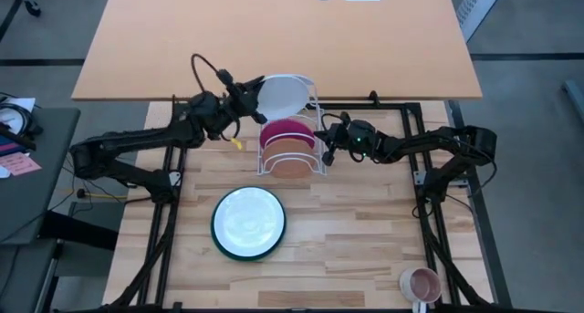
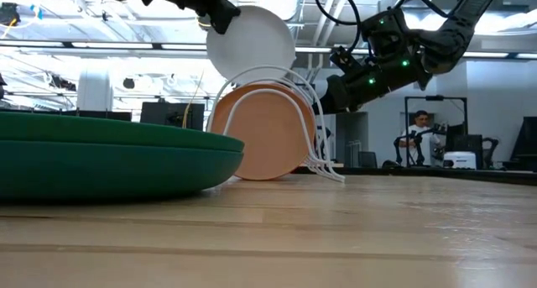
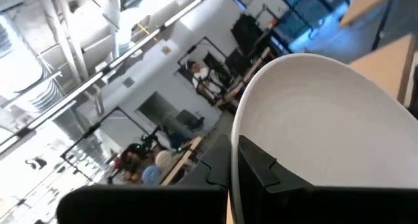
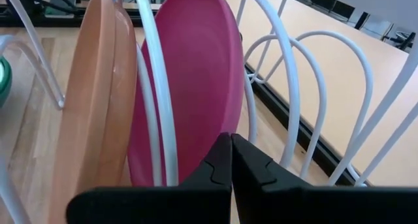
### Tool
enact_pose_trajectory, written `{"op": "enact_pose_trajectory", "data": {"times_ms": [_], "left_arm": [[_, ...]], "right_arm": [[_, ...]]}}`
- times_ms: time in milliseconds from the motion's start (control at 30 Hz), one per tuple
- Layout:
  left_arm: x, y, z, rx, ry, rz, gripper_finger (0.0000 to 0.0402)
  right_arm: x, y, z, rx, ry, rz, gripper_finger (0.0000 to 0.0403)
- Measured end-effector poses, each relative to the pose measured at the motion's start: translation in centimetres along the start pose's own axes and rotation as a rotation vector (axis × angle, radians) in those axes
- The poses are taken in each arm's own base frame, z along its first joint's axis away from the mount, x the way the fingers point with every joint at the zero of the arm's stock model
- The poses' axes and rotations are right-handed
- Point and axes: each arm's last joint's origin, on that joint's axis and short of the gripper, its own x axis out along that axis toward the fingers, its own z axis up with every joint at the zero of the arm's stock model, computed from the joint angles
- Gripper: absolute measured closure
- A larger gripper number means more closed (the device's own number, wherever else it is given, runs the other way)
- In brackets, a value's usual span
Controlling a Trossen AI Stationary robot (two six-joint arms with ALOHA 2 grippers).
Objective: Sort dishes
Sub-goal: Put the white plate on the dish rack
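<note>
Left arm: mine, reaching from the left side of the table toward the back of the wire rack.
Left gripper: my fingers are pinched on the rim of the white plate; in the left wrist view my dark fingers clamp the plate's edge.
White plate: lifted and tilted above the rear of the rack, clear of the table; in the low view it hangs over the top of the rack's hoops.
Green plate: lies flat on the wooden table in front of the rack, well apart from it; its inside looks pale from above with a dark green rim. In the low view it fills the near left.
Terracotta plate: stands on edge in the front slot of the rack.
Pink plate: stands on edge in the slot just behind the terracotta one; in the right wrist view the two sit side by side, separated by a white wire.
Right gripper: my fingers are pressed together, holding nothing, just beside the rack's right side, near the pink plate.
Pink mug: at the table's near right corner, far from everything else.
Room: a person sits well behind the table.
</note>
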Motion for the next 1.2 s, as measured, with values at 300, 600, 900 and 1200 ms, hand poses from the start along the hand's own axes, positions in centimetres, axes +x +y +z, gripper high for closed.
{"op": "enact_pose_trajectory", "data": {"times_ms": [300,600,900,1200], "left_arm": [[-0.8,-1.3,-0.3,-0.017,-0.041,-0.009,0.0401],[-2.4,-3.3,-0.5,0.013,-0.096,-0.045,0.0401],[-2.7,-4.1,-1.3,-0.041,-0.071,-0.084,0.0401],[-3.2,-5.2,-2.5,-0.059,-0.021,-0.14,0.0391]], "right_arm": [[0.0,0.0,-0.1,-0.005,0.007,0.001,0.0399],[0.0,0.0,-0.1,-0.008,0.007,0.001,0.0399],[0.0,0.0,-0.1,-0.008,0.006,0.001,0.0399],[0.0,0.0,-0.1,-0.007,0.006,0.0,0.0399]]}}
